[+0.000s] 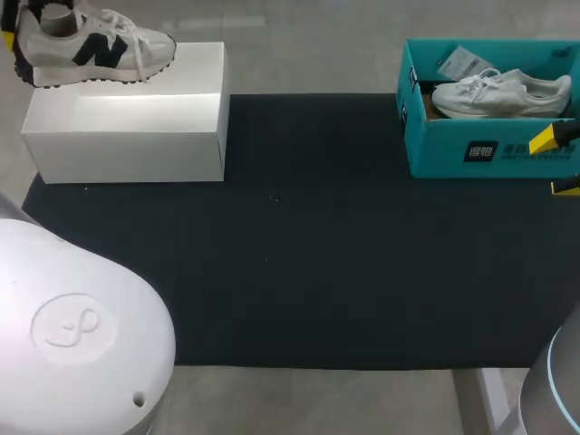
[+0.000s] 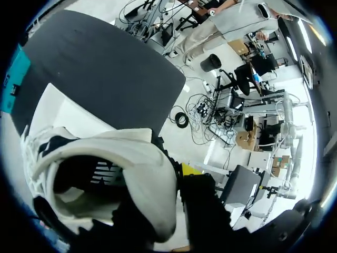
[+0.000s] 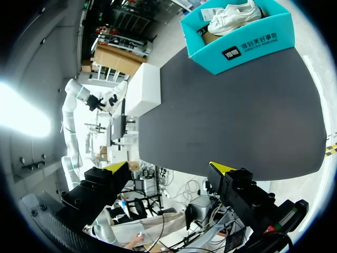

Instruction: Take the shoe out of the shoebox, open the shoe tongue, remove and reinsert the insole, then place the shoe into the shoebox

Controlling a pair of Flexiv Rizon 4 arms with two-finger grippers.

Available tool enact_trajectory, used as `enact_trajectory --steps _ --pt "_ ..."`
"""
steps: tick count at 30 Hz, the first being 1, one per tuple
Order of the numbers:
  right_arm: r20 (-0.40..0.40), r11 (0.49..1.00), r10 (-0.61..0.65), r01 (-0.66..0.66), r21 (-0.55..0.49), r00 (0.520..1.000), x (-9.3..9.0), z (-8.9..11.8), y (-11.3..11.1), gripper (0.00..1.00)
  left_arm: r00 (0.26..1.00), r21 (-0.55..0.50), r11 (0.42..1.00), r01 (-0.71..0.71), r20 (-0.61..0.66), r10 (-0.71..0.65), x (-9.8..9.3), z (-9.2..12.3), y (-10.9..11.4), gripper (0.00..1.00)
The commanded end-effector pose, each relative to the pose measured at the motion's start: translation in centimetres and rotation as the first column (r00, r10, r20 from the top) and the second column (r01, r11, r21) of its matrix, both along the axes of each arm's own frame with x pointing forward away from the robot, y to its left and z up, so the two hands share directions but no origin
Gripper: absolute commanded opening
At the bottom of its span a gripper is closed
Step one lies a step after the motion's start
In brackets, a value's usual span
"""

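Observation:
A white and grey sneaker with a dark logo (image 1: 91, 45) hangs over the far left corner of the white shoebox (image 1: 127, 127). My left gripper (image 1: 11, 45) holds it by the heel. In the left wrist view one finger is inside the sneaker (image 2: 110, 158) and the other, yellow-tipped, is outside the heel wall, so the left gripper (image 2: 176, 176) is shut on it. A second, all-white sneaker (image 1: 498, 91) lies in the teal shoebox (image 1: 471, 149) at the far right. My right gripper (image 1: 555, 163) stands open just in front of that box, with nothing between its fingers (image 3: 117, 166).
A black mat (image 1: 299, 254) covers the table between the two boxes. A paper tag (image 1: 462, 62) lies in the teal shoebox (image 3: 247, 45) behind the white sneaker (image 3: 234, 13). The white shoebox (image 3: 145, 89) stands at the mat's far corner.

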State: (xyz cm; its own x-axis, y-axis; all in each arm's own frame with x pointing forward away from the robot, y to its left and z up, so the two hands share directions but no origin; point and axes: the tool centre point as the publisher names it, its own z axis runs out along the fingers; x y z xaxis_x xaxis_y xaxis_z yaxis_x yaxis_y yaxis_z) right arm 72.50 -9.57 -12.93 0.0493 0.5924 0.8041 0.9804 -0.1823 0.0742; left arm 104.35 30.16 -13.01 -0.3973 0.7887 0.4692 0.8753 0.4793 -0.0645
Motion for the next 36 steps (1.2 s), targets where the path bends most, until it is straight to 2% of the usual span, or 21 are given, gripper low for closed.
enact_trajectory --steps 1,6,8,12,13,14,17,21,24,26,36 --pt "-0.001 1.000 -0.002 0.002 -0.003 1.000 -0.1 0.0 0.0 1.00 0.988 -0.193 0.974 0.119 0.121 -0.096 -0.9 1.0 1.0 0.00" --pt "-0.001 1.000 -0.002 0.002 -0.003 1.000 -0.1 0.0 0.0 1.00 0.973 -0.254 0.945 0.204 0.160 -0.167 -0.9 1.5 1.2 0.00" --pt "-0.001 1.000 -0.002 0.002 -0.003 1.000 -0.1 0.0 0.0 1.00 0.956 -0.263 0.924 0.277 0.173 -0.237 -1.0 1.8 1.2 0.00" --pt "-0.001 1.000 -0.002 0.002 -0.003 1.000 -0.1 0.0 0.0 1.00 0.909 -0.223 0.883 0.413 0.155 -0.386 -0.8 1.8 1.1 0.00" --pt "-0.001 1.000 -0.002 0.002 -0.003 1.000 -0.1 0.0 0.0 1.00 0.909 -0.184 0.893 0.411 0.156 -0.387 -0.7 1.7 1.2 0.00" --pt "-0.001 1.000 -0.002 0.002 -0.003 1.000 -0.1 0.0 0.0 1.00 0.891 -0.195 0.871 0.451 0.156 -0.426 -0.7 1.8 1.1 0.00" --pt "-0.001 1.000 -0.002 0.002 -0.003 1.000 -0.1 0.0 0.0 1.00 0.868 -0.151 0.858 0.492 0.159 -0.470 -0.7 1.8 1.2 0.00" --pt "-0.001 1.000 -0.002 0.002 -0.003 1.000 -0.1 0.0 0.0 1.00 0.849 -0.126 0.846 0.518 0.198 -0.491 -0.3 1.5 1.6 0.00" --pt "-0.001 1.000 -0.002 0.002 -0.003 1.000 -0.1 0.0 0.0 1.00 0.814 -0.135 0.811 0.570 0.226 -0.534 0.0 1.5 1.9 0.00" --pt "-0.001 1.000 -0.002 0.002 -0.003 1.000 -0.1 0.0 0.0 1.00 0.837 -0.147 0.828 0.541 0.184 -0.515 0.6 1.4 1.8 0.00" --pt "-0.001 1.000 -0.002 0.002 -0.003 1.000 -0.1 0.0 0.0 1.00 0.837 -0.147 0.828 0.541 0.184 -0.515 0.6 1.4 1.8 0.00"
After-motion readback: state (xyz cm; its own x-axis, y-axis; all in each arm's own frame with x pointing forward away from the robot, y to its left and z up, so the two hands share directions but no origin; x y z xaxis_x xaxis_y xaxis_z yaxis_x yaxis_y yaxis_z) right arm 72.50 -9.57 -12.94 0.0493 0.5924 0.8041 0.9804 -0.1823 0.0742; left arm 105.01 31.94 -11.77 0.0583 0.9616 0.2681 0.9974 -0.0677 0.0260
